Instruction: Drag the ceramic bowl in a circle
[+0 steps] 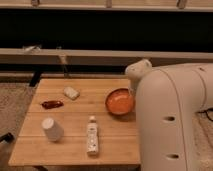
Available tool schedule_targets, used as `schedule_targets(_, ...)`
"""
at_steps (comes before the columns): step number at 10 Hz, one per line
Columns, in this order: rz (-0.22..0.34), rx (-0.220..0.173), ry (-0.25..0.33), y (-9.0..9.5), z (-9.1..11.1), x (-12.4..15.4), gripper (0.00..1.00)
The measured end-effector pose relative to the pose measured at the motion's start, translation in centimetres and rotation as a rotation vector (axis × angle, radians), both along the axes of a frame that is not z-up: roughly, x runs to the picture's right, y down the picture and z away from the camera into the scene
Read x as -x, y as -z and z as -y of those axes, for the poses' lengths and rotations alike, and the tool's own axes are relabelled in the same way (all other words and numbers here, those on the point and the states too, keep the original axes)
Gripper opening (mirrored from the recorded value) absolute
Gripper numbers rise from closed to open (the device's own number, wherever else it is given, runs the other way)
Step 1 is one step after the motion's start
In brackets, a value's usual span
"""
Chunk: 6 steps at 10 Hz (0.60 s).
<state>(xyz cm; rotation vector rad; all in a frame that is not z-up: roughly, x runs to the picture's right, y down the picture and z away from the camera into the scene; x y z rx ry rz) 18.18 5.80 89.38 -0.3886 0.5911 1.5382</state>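
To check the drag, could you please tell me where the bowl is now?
The bowl sits near the table's right edge, beyond the bottle, with the jaws at its right rim.

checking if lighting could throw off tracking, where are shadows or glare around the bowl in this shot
Camera view: warm, dim light; the ceramic bowl has no hard glare, only a paler inside; a shadow lies on the table at its lower right edge; the gripper is at the bowl's right rim, largely hidden behind the arm, which covers the view's right side.

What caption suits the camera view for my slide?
Robot arm at the ceramic bowl on a wooden table; pincer hidden behind it, by the bowl's rim.
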Motion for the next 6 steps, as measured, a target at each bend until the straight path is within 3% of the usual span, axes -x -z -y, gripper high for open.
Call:
schedule_targets(3,0.063,-0.01,0.046,-2.8,2.7,4.4,0.0)
schedule_targets(6,0.172,-0.019,0.113,-5.3,4.8,10.4,0.0)
